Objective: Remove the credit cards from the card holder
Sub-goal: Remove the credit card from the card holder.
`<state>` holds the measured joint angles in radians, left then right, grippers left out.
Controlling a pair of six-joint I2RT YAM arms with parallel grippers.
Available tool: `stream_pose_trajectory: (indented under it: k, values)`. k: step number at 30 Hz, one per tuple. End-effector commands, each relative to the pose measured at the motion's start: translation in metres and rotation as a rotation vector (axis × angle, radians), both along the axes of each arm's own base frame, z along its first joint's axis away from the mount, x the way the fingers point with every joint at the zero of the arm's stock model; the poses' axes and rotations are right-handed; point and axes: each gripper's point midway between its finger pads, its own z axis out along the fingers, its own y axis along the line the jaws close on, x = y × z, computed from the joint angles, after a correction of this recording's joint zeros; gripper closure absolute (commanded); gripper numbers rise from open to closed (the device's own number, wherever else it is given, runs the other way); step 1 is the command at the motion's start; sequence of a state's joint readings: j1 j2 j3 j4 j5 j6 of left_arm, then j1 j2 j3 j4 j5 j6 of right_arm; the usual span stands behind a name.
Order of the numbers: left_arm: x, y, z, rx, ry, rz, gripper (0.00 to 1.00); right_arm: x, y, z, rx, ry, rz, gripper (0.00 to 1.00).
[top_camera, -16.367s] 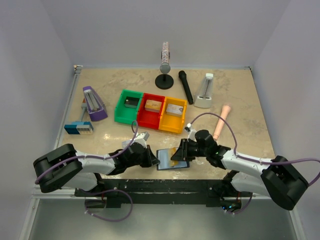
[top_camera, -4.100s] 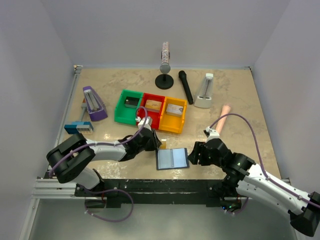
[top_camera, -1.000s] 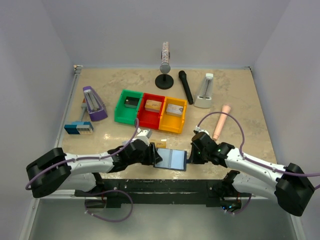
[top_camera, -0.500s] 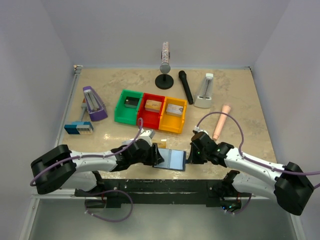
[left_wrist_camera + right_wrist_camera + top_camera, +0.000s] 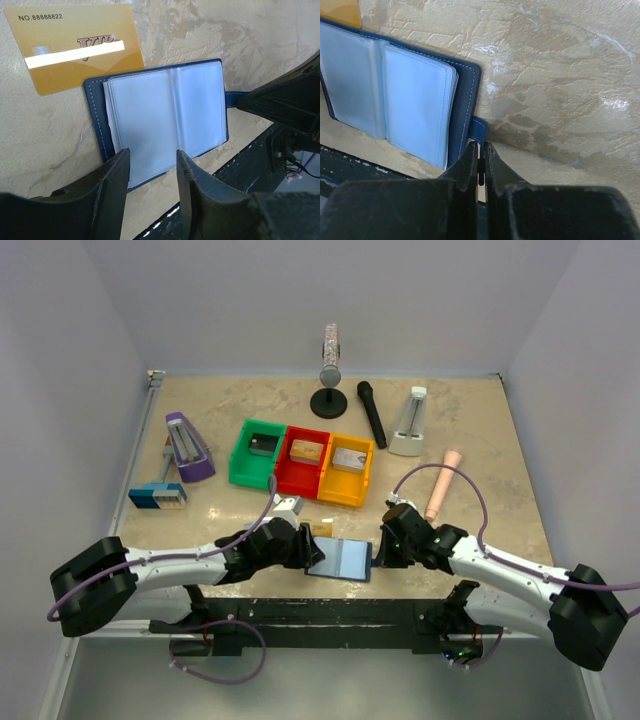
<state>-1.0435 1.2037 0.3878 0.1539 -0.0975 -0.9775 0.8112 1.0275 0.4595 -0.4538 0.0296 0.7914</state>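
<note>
Quick count: one wallet (image 5: 340,559), one gold card (image 5: 80,47), three bins (image 5: 250,480) with one box (image 5: 306,450) each, two metronomes (image 5: 187,445), two mics (image 5: 372,413), one blue gadget (image 5: 157,496), one pink handle (image 5: 443,483).

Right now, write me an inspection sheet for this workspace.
Surface: glossy marble table.
Job's things: holder lies open, no card showing in it; gold card out, at its far edge; a pale card partly hidden behind left gripper.
Clutter: three bins with small boxes, purple metronome, white metronome, blue gadget, stand mic, black mic, pink tube.
Grippers: left gripper open above holder's near edge; right gripper shut on holder's strap.
Cables: purple cables loop above both arms.
Surroundings: plain walls; black rail at near edge.
</note>
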Motion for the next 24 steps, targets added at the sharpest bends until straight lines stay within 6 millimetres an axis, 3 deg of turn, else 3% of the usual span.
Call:
stream_pose_trajectory:
  k: [1,16,24]
  values:
    - [0.0,-0.002,0.0,-0.007,-0.001,0.005,0.53,0.003,0.007,0.005,0.025,-0.014,0.017,1.0]
    - [-0.002,-0.001,-0.008,0.025,0.019,-0.006,0.53,0.003,0.01,0.007,0.035,-0.012,0.024,1.0]
    - [-0.006,-0.011,-0.012,0.018,0.045,-0.046,0.53,0.003,0.01,0.006,0.037,-0.012,0.026,1.0]
